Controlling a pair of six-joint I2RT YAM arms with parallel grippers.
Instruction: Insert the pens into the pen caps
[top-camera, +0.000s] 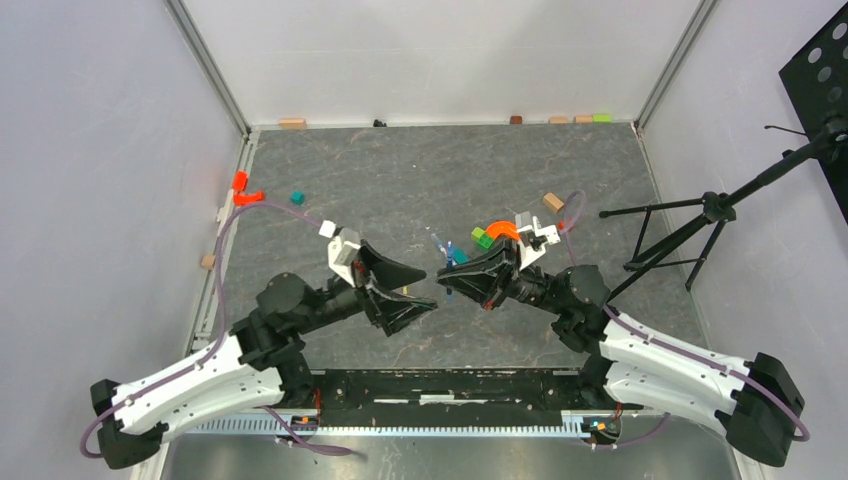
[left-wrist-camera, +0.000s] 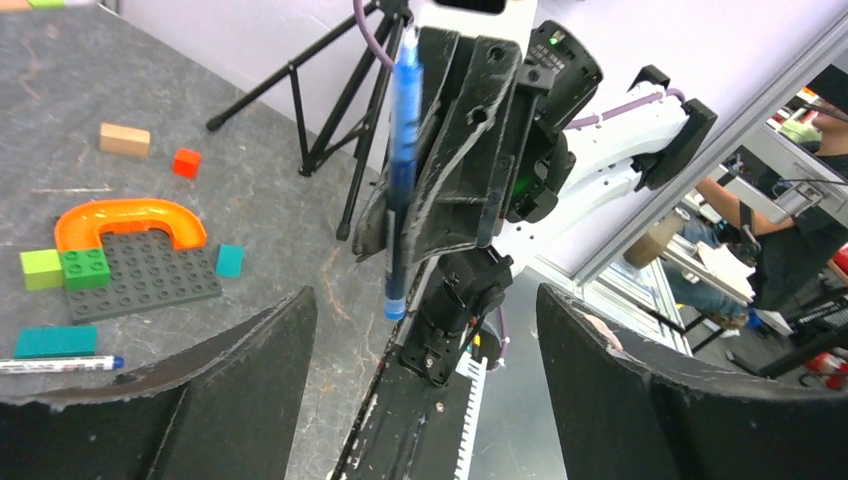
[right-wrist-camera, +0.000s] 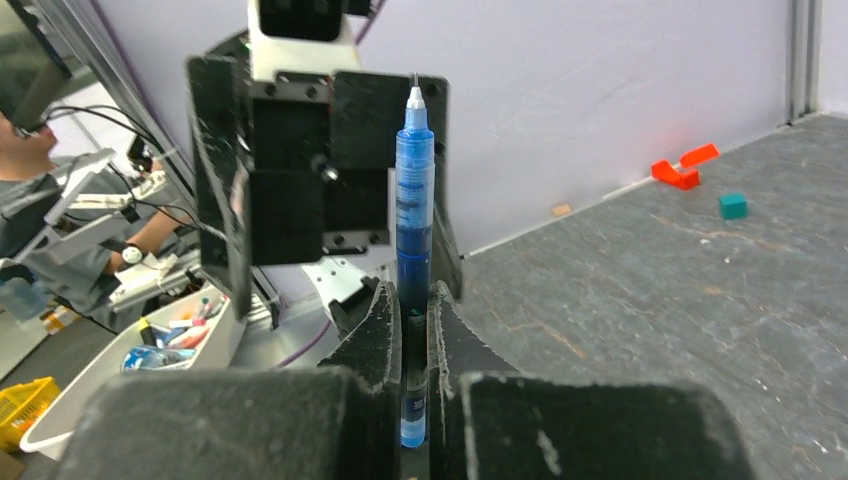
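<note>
Fingers (right-wrist-camera: 378, 335) of the right gripper (right-wrist-camera: 413, 300) are clamped on a blue pen (right-wrist-camera: 413, 200) near its lower end, its bare tip sticking out beyond them, held in the air between the arms. Facing it, the left gripper (left-wrist-camera: 425, 300) stands wide apart and empty. My judgement: the pen is being passed between the grippers. Next, the left gripper closes on the pen and the right one opens. A second pen (left-wrist-camera: 60, 364) lies on the table (left-wrist-camera: 280, 200) beside a teal block (left-wrist-camera: 55, 341). Print on the blue barrel is unreadable.
</note>
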